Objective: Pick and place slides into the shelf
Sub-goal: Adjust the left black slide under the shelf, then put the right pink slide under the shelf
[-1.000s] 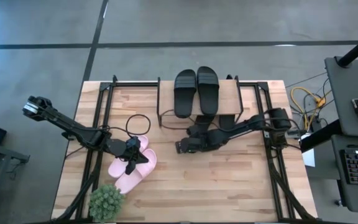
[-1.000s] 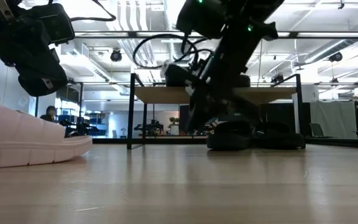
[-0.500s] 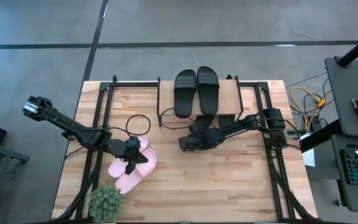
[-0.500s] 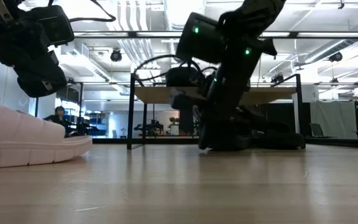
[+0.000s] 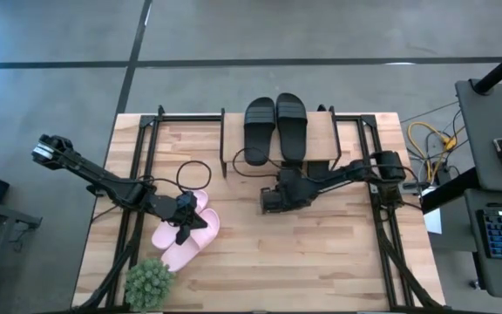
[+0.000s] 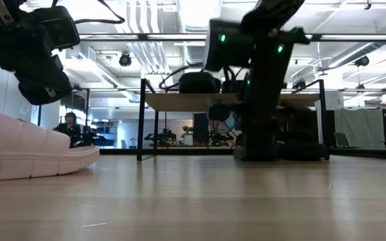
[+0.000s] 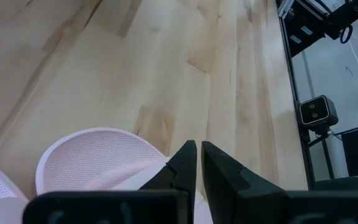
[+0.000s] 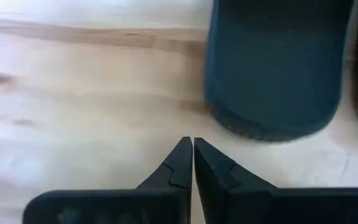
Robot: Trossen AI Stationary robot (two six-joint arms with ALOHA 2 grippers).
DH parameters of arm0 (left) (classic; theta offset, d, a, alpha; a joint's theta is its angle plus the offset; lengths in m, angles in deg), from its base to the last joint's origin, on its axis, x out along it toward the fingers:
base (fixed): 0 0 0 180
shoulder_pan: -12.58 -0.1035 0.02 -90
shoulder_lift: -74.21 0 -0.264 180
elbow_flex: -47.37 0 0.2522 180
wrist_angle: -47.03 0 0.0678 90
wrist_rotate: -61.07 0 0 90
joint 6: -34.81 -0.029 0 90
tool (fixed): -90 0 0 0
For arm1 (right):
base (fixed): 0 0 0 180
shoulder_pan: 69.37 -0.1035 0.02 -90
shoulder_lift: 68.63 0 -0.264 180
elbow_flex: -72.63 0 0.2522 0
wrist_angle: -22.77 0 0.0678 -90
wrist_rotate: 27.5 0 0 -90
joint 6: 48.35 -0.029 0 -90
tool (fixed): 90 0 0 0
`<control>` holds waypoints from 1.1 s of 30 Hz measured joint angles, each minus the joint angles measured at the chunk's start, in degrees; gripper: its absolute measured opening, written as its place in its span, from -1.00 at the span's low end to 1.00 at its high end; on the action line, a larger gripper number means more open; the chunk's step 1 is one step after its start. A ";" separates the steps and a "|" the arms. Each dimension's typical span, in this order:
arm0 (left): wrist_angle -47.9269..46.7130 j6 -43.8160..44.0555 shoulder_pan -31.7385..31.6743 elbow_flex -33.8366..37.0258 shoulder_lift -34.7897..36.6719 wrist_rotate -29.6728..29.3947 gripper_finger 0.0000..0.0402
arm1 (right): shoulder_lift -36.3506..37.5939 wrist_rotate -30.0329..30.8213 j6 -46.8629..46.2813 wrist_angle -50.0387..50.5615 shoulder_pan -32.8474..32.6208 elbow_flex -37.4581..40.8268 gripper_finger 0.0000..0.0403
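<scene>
A light wooden table (image 5: 321, 253) carries a low shelf (image 5: 325, 131) at its far edge, two black slides (image 5: 275, 127) lying side by side on the top board. Another black slide (image 8: 275, 68) sits on the table just ahead of the right tool (image 8: 188, 163), whose fingers are pressed together, holding nothing, in front of the shelf. Toward the left, a pair of pale pink slides (image 5: 186, 234) rests near a small green plant (image 5: 149, 283); the left tool (image 7: 197, 163), fingers together and empty, hangs over the pink pair.
</scene>
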State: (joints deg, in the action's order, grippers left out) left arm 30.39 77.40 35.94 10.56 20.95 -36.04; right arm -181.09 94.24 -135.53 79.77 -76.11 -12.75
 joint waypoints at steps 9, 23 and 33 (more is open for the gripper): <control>-0.32 -1.18 0.02 0.11 0.02 0.00 -0.95 | 6.11 -0.15 -9.42 8.28 -6.56 0.00 -0.96; -0.23 -2.60 0.04 0.11 0.02 0.00 -0.95 | 9.68 -11.98 -34.67 20.52 -18.57 8.18 -0.96; -0.22 -2.45 0.04 0.11 0.02 0.01 -0.95 | 9.76 -7.82 -31.37 18.74 -12.68 13.68 -0.96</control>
State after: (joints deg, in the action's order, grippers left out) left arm 30.17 74.95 35.98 10.67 20.98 -36.03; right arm -171.33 86.43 -166.90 98.51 -88.79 0.93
